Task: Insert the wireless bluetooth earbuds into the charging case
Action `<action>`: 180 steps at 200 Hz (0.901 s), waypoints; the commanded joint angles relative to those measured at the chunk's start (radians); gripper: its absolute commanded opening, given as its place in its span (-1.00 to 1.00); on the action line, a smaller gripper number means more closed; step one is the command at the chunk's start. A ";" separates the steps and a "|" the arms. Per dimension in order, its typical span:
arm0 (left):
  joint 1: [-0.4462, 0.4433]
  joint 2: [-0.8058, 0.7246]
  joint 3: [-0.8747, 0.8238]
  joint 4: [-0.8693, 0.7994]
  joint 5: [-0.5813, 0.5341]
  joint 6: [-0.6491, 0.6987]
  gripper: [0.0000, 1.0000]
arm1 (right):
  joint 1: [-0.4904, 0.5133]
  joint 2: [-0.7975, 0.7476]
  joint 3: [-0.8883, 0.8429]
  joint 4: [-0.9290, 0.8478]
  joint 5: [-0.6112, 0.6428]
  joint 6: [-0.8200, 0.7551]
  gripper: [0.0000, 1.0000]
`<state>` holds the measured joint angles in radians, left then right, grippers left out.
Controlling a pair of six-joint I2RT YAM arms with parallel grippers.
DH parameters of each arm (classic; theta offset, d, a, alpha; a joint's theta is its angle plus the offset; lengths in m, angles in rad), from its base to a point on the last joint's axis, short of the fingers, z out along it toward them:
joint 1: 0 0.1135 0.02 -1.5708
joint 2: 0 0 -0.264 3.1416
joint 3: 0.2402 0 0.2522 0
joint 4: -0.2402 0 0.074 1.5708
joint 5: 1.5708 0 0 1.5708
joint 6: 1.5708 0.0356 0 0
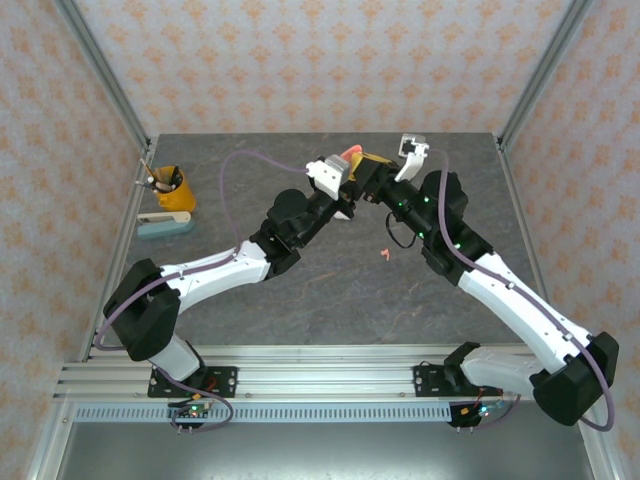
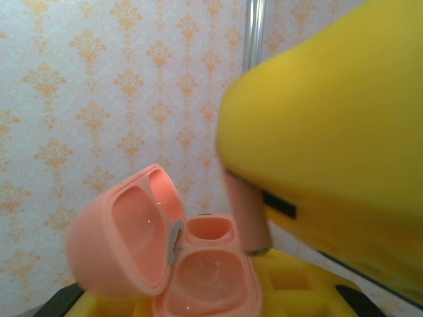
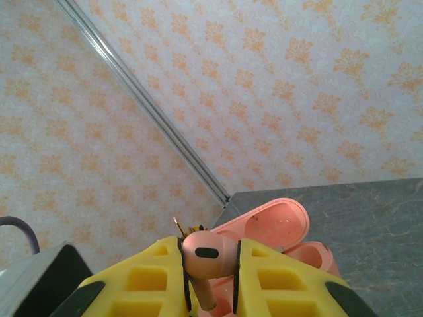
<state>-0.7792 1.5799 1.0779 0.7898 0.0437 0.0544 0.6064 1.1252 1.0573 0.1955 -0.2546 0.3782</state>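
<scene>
**Coral earbud held beside open case**

The left gripper [image 2: 198, 307] clamps the charging case [image 2: 198, 271], whose lid is swung open. Just beside its wells, the right gripper [image 3: 210, 290] pinches a coral earbud [image 3: 208, 254], stem downward. A second earbud [image 1: 385, 252] lies on the worktop [image 1: 300, 300], well apart from the case.

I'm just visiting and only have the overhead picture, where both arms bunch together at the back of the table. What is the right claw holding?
Observer: The right claw pinches a coral-pink earbud between its yellow pads, stem pointing down.
Operator: And the left one?
Observer: The left claw grips the pink charging case with its lid flipped open.
Operator: Is the bud inside yet?
Observer: No. Both wells are empty; the stem hangs beside the case.
</scene>
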 commanded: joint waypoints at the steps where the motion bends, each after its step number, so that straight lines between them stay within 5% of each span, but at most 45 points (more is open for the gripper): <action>1: -0.011 0.006 -0.005 0.043 0.010 0.016 -1.00 | 0.006 0.013 0.040 0.034 -0.005 -0.001 -0.62; 180: -0.011 0.000 0.024 0.024 0.000 0.044 -1.00 | 0.006 0.016 0.051 -0.123 -0.105 -0.096 -0.63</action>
<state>-0.7792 1.5803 1.0763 0.7727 0.0437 0.0799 0.6052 1.1500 1.0790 0.1474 -0.2726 0.3149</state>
